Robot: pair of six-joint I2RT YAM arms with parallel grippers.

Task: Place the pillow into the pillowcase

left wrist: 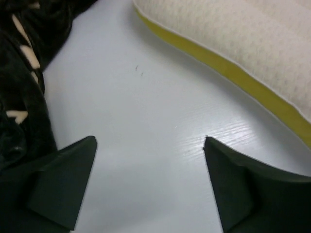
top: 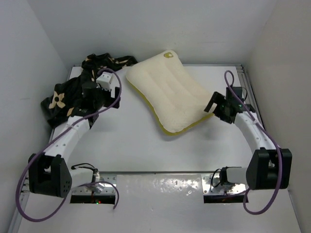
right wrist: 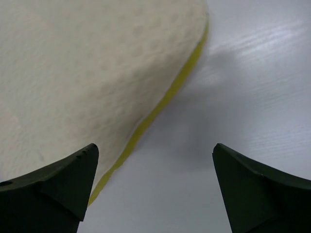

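The left claw [left wrist: 150,145] and right claw [right wrist: 155,150] are open and empty; pinching the crumpled pillowcase [top: 60,97] may catch both layers, blocking the pillow [top: 167,92].

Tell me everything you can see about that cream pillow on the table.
The pillow is a large cream-white rectangle, soft-looking, with a dimpled quilted surface, shallow lengthwise channels and a yellow band round its edge. A small mark or tag sits at its far corner. It lies flat and bare on the white table, turned diagonally, wholly outside the crumpled pillowcase to its left. The right gripper stands open at its near right corner, not gripping it.
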